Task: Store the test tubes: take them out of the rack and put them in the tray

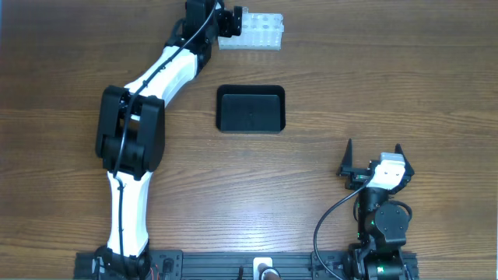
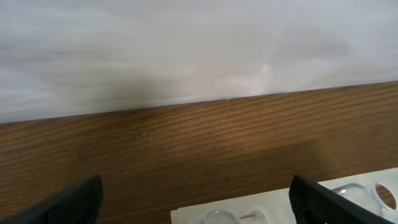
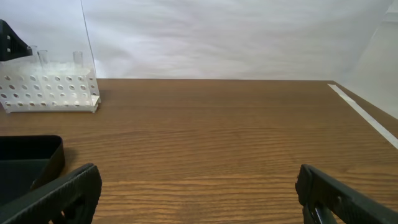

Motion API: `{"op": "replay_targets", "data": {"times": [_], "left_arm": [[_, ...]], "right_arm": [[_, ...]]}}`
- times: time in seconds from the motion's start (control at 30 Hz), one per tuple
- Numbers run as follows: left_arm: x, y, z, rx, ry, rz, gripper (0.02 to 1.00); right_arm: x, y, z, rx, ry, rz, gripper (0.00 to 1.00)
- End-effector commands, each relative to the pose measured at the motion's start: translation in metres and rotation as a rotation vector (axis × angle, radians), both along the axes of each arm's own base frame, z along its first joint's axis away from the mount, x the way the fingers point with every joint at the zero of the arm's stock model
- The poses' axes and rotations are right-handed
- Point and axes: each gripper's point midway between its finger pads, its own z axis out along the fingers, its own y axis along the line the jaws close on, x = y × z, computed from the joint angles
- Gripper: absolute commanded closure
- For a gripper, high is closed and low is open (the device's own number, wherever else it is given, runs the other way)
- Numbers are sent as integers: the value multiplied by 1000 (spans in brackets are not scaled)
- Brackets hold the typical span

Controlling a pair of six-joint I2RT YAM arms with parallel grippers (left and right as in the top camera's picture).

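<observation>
Brown wood-grain tabletop point(image 1: 389, 93) spans the whole top view, grain running side to side. Plain white backdrop point(image 3: 217, 31) stands along its far edge, meeting the wood in a straight line; a soft shadow falls on it in the left wrist view. White tape strip point(image 3: 364, 115) lies flat on the wood, running diagonally near one edge. Thin dark vertical line point(image 3: 87, 37) crosses the backdrop; nature unclear. Black metal rail point(image 1: 218, 260) runs along the near edge.
</observation>
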Motion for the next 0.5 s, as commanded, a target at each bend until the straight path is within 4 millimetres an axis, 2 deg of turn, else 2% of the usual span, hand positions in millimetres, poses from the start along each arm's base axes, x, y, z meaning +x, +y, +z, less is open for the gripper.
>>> {"op": "replay_targets", "data": {"times": [0.03,0.13,0.2,0.37,0.5], "left_arm": [[5,2,-1,-6,-7,19,106],[5,2,-1,-6,-6,19,294],[5,2,-2,-6,-5,19,378],[4,1,-3,-5,-1,16,452],[4,0,-4,-4,4,15,555]], "right_arm": [[0,-4,-3,8,1,-19,9],[0,-4,-3,8,1,-19,7],[0,-4,-3,8,1,-19,9],[0,-4,-3,8,1,-19,9],[0,-4,-3,8,1,-19,9]]}}
